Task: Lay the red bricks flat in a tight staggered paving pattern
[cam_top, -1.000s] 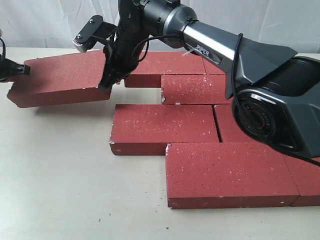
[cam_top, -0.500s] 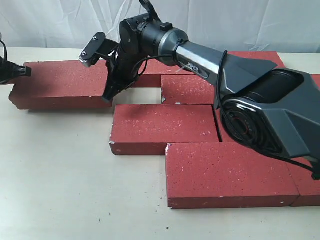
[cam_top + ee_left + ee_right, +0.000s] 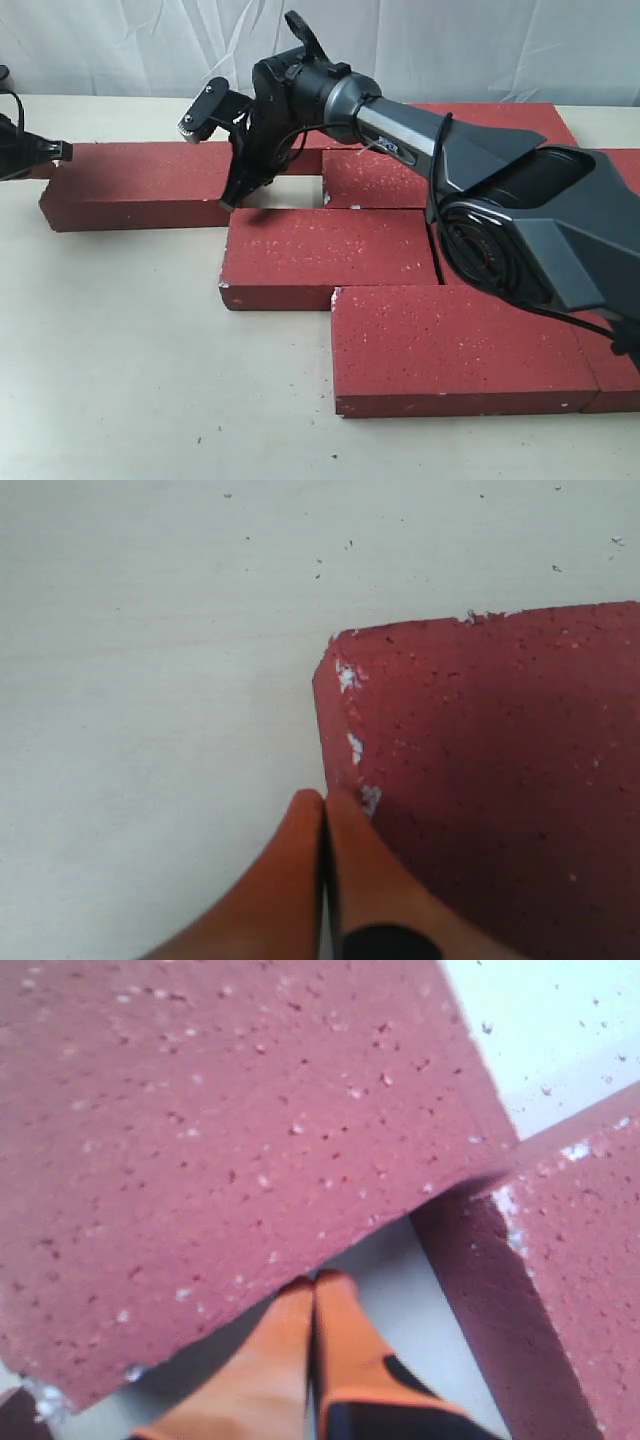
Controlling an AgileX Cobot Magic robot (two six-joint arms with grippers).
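Note:
A loose red brick (image 3: 140, 185) lies flat at the left, its right end near the gap in the paved group. My right gripper (image 3: 232, 197) stands at that end, shut with nothing in it. In the right wrist view its tips (image 3: 315, 1282) touch the edge of the brick (image 3: 230, 1110), beside a neighbouring brick (image 3: 580, 1260). My left gripper (image 3: 62, 150) is at the brick's far left end. It is shut and empty, with its tips (image 3: 325, 798) against the chipped corner of the brick (image 3: 480, 760). Several other red bricks (image 3: 325, 255) lie flat in staggered rows.
The front-row brick (image 3: 460, 345) sits nearest the camera, another (image 3: 385, 178) lies beside the gap, and more bricks (image 3: 490, 115) form the back row. The pale table (image 3: 120, 360) spreads out left and front. The right arm's bulky base (image 3: 540, 230) covers bricks on the right.
The loose brick was tilted with one side lifted; it now lies flat and has slid right toward the group. The right gripper moved right with it; the left gripper stays at its left end.

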